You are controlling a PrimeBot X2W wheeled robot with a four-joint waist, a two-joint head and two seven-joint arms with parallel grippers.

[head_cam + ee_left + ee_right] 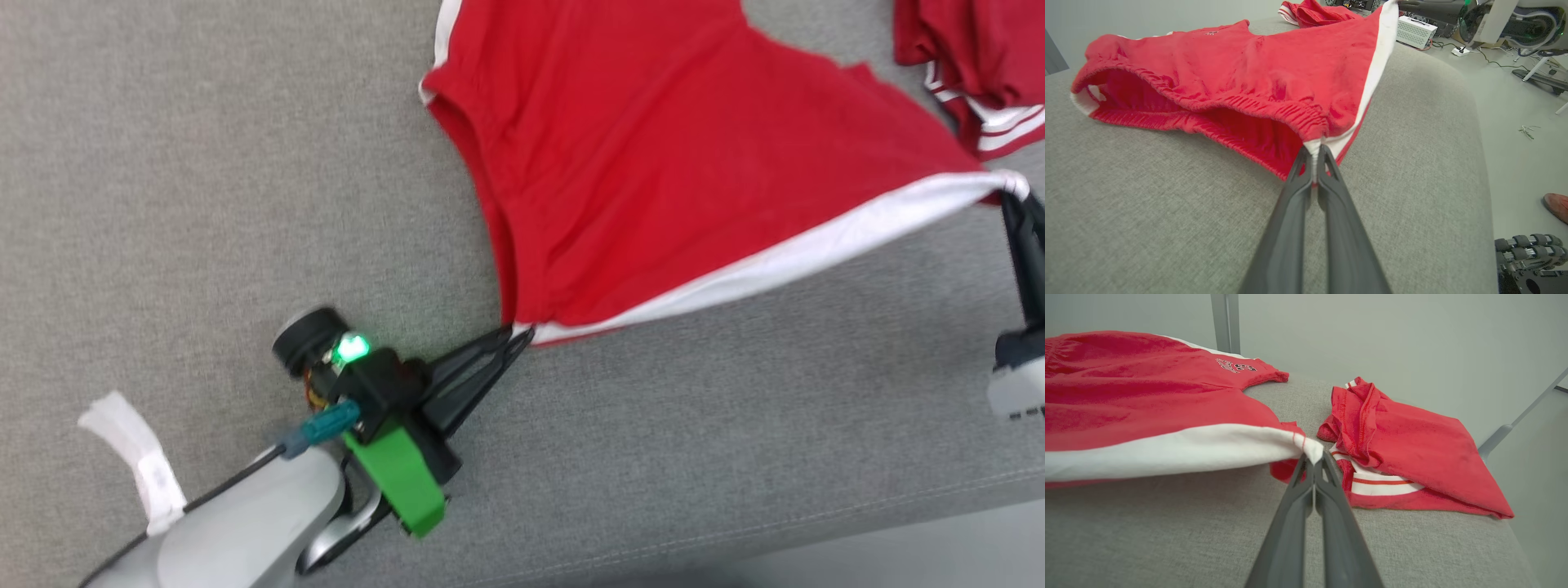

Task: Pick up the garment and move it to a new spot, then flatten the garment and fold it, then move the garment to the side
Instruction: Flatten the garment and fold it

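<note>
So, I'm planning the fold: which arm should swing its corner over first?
Left, probably. The left gripper is shut on the shorts at the waistband corner, with bare cushion around; the right gripper pinches the hem corner close beside the other garment.

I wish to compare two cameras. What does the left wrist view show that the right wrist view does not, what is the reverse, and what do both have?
The left wrist view adds the left gripper shut on a corner of the red shorts, their open elastic waistband, and a white box on the floor. The right wrist view adds the right gripper shut on the end of the white stripe, and a grey post behind. Both share the shorts, the stripe, a second red garment and the grey cushion.
</note>
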